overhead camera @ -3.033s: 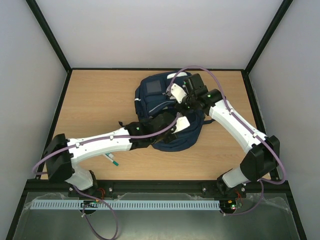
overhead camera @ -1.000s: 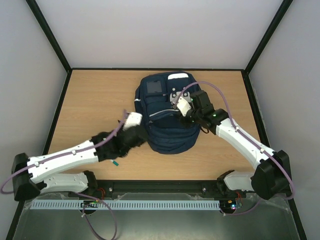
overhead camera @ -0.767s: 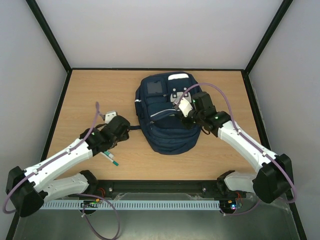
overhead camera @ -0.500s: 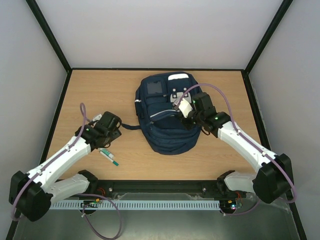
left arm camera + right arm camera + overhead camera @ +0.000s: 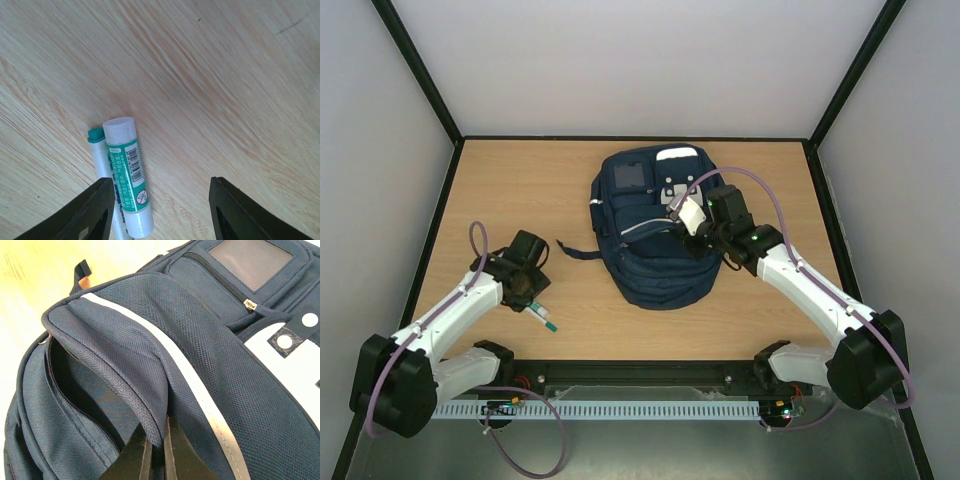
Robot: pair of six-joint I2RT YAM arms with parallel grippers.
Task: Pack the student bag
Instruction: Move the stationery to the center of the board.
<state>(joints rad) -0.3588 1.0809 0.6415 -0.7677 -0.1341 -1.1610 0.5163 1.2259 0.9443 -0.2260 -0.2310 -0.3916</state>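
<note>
1. The table (image 5: 520,190) carries everything; the bag (image 5: 655,235) lies flat, front side up, in its middle towards the far edge, well apart from my left arm.
2. My right pincer (image 5: 156,440) is closed tight on the edge of the bag's mesh flap (image 5: 125,365), lifting it so that the pocket beneath gapes; I judge I should hold that lift steady and not tug, or the cloth may slip out.
3. My left pincer (image 5: 160,210) hangs over bare wood near the front left, roughly half open, with nothing between its fingers.
4. A glue stick (image 5: 128,175) lies just beside the left-hand finger (image 5: 95,210), off centre; before I close I should shift sideways until it sits midway, with the fingers across its length.
5. A green-capped pen (image 5: 96,136) touches the stick; I should go down gently, since a finger landing on the pen could roll both away.
</note>
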